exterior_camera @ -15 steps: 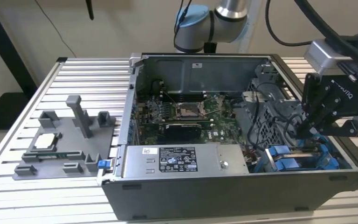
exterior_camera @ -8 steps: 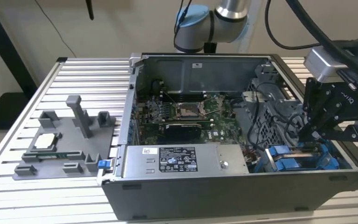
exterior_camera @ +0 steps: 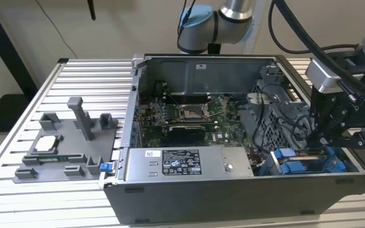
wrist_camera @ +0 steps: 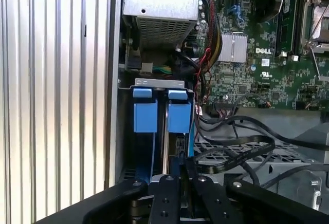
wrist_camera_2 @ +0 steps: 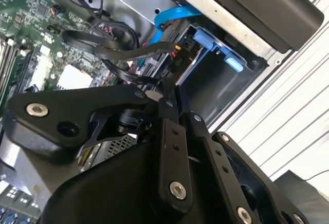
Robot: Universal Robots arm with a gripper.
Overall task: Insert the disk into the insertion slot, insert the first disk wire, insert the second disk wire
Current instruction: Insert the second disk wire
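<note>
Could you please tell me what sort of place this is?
Likely a robotics lab bench for computer assembly: an opened desktop computer case sits on a slatted aluminium table, with a robot arm reaching into it.

Even room light in the exterior view: pale glare on the table (exterior_camera: 93, 80) at ten o'clock, the insertion slot (exterior_camera: 296, 164) shadowed at four o'clock.
</note>
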